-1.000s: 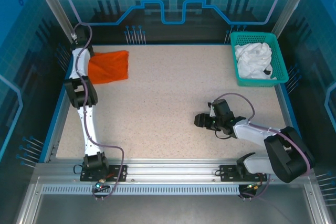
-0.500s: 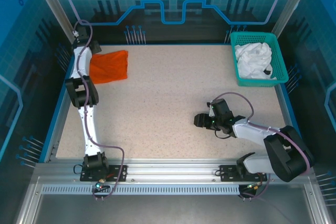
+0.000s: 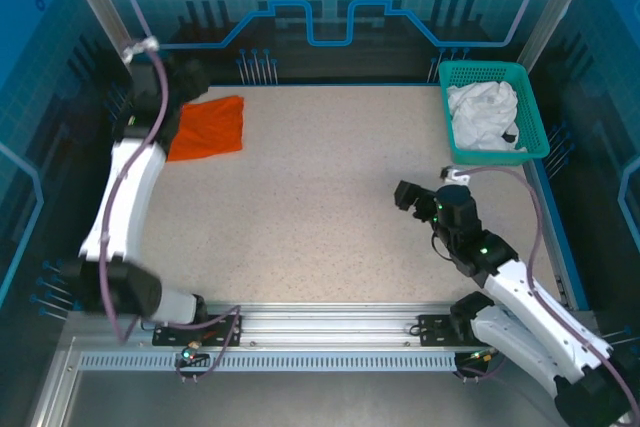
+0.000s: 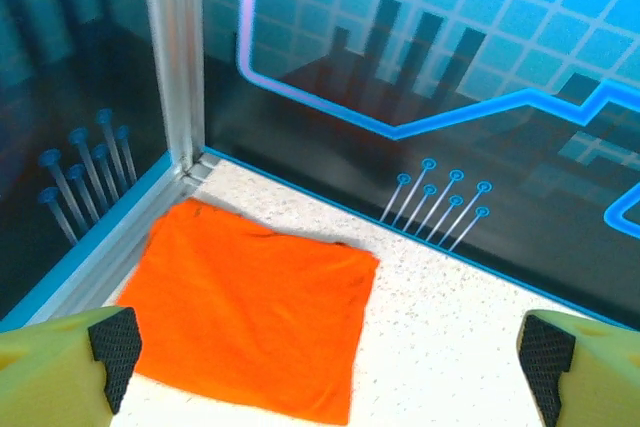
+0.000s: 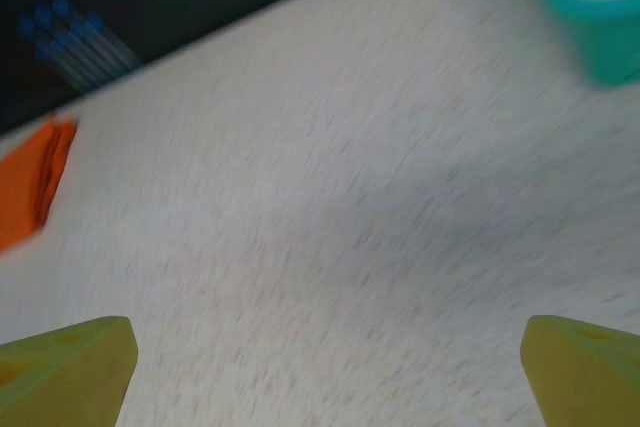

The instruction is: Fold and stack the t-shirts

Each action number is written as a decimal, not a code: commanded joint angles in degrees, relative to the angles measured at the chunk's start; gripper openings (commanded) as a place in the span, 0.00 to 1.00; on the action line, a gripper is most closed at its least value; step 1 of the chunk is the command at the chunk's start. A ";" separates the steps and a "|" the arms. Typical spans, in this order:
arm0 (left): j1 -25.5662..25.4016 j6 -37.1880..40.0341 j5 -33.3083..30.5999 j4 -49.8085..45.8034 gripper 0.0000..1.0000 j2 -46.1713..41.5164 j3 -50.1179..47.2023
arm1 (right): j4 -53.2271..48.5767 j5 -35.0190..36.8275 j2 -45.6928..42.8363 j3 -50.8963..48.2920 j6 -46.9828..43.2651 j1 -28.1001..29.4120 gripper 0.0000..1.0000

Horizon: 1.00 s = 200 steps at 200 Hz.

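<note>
The orange t-shirt [image 3: 207, 127] lies folded flat in the table's back left corner. In the left wrist view it [image 4: 250, 322] spreads just ahead of my left gripper [image 4: 325, 372], which is open and holds nothing. Seen from above, that gripper [image 3: 172, 97] is raised over the shirt's left edge. The white t-shirt [image 3: 483, 112] sits crumpled in the teal basket [image 3: 448, 137] at the back right. My right gripper [image 3: 405, 194] hovers open over bare table left of the basket. The right wrist view is blurred, with its gripper [image 5: 325, 372] empty.
A corner post [image 4: 175, 57] and the blue table rim [image 4: 90, 257] stand close behind the orange shirt. In the right wrist view the basket's corner [image 5: 590, 17] is at the top right and the orange shirt [image 5: 30, 192] at the far left.
My left gripper opened, let go of the orange shirt and rose above it. The right arm swung up and towards the basket, its jaws opening wider.
</note>
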 commanded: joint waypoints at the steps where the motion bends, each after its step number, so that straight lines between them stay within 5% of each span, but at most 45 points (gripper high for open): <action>1: 0.86 1.45 2.76 11.98 0.99 -10.59 -17.96 | -1.27 9.49 -0.09 0.49 -5.27 -2.89 1.00; 25: 1.10 5.61 0.18 20.51 0.99 -22.90 -34.96 | 7.21 5.12 3.29 -1.25 -13.94 -6.86 1.00; 47: 3.10 6.95 2.20 23.53 0.99 -25.48 -44.10 | 17.02 -1.82 8.52 -3.79 -26.33 -10.26 1.00; 80: 6.10 -0.57 3.52 30.99 0.99 -19.47 -52.18 | 24.03 -7.56 16.24 -6.48 -34.45 -14.61 1.00; 117: 5.87 1.23 10.93 38.58 0.99 -7.17 -53.05 | 29.47 -11.83 21.20 -9.97 -34.34 -20.90 1.00; 200: 2.72 8.39 15.51 60.73 0.99 5.99 -55.51 | 54.04 -16.16 23.85 -18.11 -38.24 -23.11 1.00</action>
